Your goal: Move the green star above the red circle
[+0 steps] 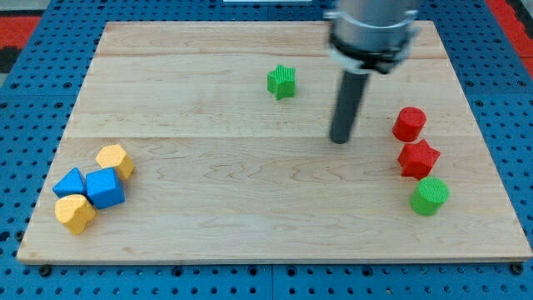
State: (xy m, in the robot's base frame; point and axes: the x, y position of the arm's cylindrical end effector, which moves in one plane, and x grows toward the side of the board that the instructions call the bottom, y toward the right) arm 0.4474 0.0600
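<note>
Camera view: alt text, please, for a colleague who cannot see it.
My tip rests on a wooden board, between the green star block at upper centre and the red circle block at right, touching neither.

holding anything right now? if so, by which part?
Nothing is held. My tip rests on bare board, touching no block: the green star is up to its left, the red circle to its right.

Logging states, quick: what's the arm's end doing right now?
No gripper: my tip is on the board, touching no block, between the green star and red circle.
</note>
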